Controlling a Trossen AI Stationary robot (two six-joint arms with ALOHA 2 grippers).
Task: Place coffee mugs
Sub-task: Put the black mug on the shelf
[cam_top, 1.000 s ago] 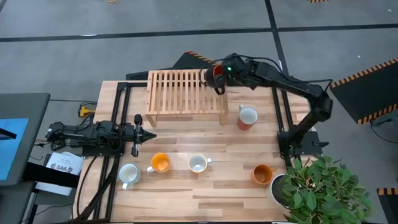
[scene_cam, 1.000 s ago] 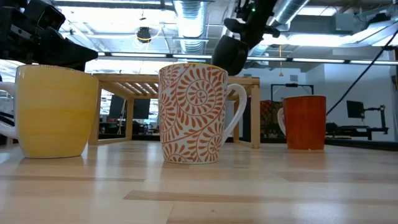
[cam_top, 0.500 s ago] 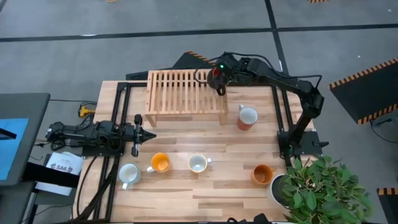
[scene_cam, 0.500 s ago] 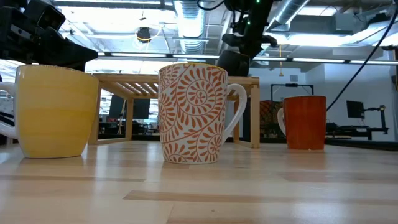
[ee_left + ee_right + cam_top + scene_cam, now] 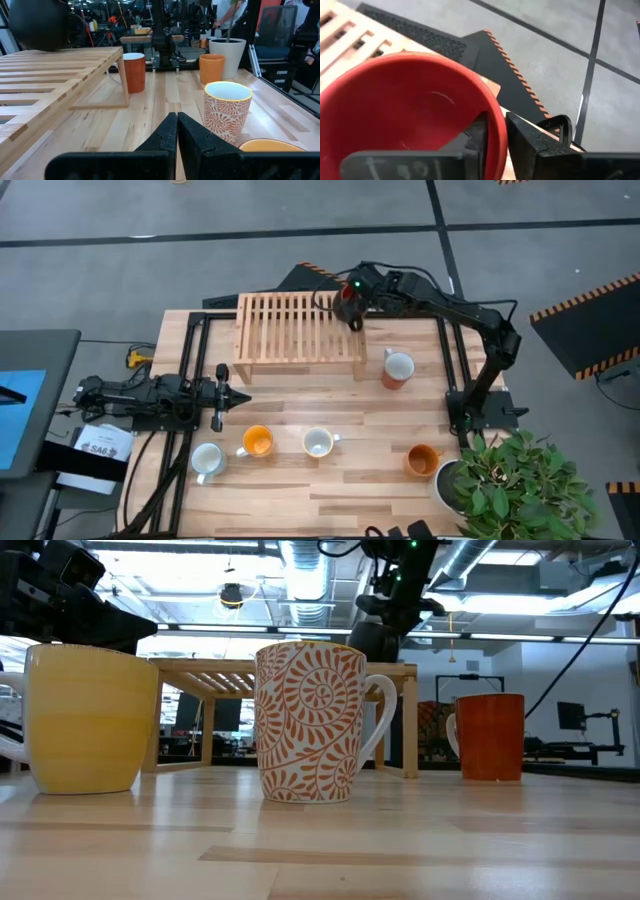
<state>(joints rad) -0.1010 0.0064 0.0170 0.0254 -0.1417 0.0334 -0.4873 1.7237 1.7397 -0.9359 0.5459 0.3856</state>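
My right gripper (image 5: 350, 308) is opening around the red mug's wall over the far right corner of the slatted wooden rack (image 5: 298, 330). In the low view that mug (image 5: 374, 640) shows dark, at the rack's top. Five more mugs stand on their bases on the table: a light blue one (image 5: 207, 458), an orange one (image 5: 258, 441), a patterned white one (image 5: 318, 442), a second orange one (image 5: 422, 459) and an orange-red one with a white inside (image 5: 398, 367). My left gripper (image 5: 176, 131) is shut and touches nothing, lying near the table's left edge (image 5: 220, 395). My right gripper is loosening on the red mug's rim (image 5: 498, 125), one finger (image 5: 476, 136) inside the mug and the other (image 5: 530, 145) outside its wall. The fingers come from above, slanting down. The mug's mouth faces up; whether its base rests on the rack, I cannot tell.
A green potted plant (image 5: 510, 480) stands at the table's near right corner, beside the orange mug. The right arm's base post (image 5: 470, 405) rises by the right edge. Bare wood lies between the rack and the row of mugs.
My right gripper has sunk a little toward the rack's far right corner with the red mug, which has tipped from a slant to nearly upright. Over the last half second it has moved only a little, and it is opening.
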